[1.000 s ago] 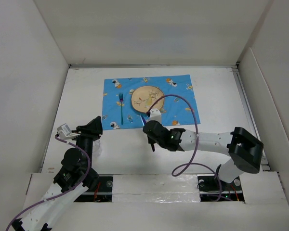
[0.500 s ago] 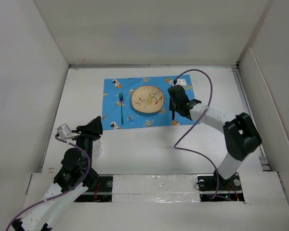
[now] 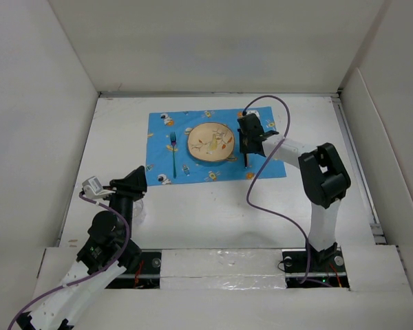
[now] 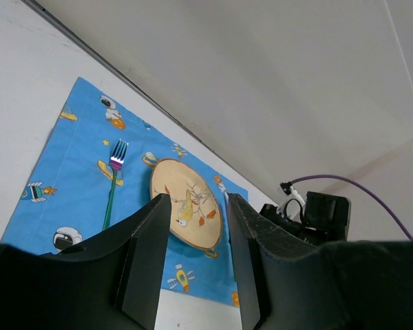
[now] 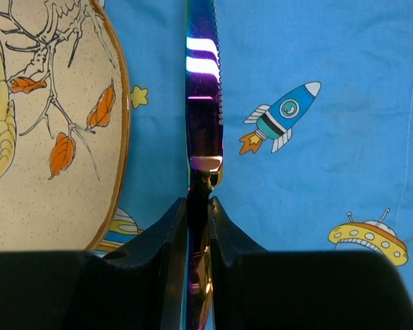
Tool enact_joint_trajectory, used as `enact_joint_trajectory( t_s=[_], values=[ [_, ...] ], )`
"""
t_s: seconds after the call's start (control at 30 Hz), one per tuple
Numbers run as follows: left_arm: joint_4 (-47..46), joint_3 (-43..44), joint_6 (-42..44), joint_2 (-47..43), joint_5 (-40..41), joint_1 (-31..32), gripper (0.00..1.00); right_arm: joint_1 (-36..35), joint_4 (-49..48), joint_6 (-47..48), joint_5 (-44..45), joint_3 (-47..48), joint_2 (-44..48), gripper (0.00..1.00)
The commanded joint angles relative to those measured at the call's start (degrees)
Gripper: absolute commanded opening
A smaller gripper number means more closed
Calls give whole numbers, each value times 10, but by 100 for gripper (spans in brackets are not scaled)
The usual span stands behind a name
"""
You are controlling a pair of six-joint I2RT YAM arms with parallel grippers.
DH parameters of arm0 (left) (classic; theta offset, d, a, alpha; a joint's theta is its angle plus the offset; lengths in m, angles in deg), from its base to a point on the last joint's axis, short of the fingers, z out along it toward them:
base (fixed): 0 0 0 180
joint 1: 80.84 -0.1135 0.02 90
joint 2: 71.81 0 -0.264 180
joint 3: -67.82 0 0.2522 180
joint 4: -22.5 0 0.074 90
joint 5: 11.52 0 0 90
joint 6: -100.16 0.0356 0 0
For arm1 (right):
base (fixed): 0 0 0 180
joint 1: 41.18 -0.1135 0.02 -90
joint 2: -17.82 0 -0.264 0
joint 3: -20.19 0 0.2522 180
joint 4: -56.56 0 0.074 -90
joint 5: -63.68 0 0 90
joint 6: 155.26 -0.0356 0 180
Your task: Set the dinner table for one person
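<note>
Your bench is a matte white top, closed in by white wall panels on the left, far and right sides. Your left gripper hangs over the bench by a clear glass near the left panel, its fingers spread with nothing between them. Ahead of it and a little to its right, the blue placemat, printed with astronauts and rockets, lies flat on the bench's far half. On the mat the fork lies straight, tines toward the far wall. Just right of it sits the tan plate, painted with leaves. Your right gripper is clenched on the knife. The iridescent blade reaches out ahead of the fingers, over the mat and just right of the plate's rim. You cannot tell whether the blade touches the cloth. A purple cable loops from that arm across the bench.
</note>
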Motion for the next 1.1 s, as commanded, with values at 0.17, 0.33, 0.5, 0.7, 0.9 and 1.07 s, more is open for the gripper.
enact_joint_trajectory(
  t_s=[0.17,0.33,0.5,0.7,0.9,1.07],
  values=[
    [-22,-1,5,7,6,3,36,11,9,1,-7,38,-19,0],
    [-21,0,5,12,6,3,39,11,21,-3,-2,48,-22,18],
    [-20,0,7,11,6,3,42,11,19,-6,-6,43,9,35],
    [-36,0,6,26,8,3,48,-19,15,4,-13,26,124,45],
    [-79,62,-42,60,-77,3,58,-96,-69,-3,-118,-18,212,21],
    [-90,181,-43,104,-147,3,63,-232,-86,-18,-138,29,159,0]
  ],
)
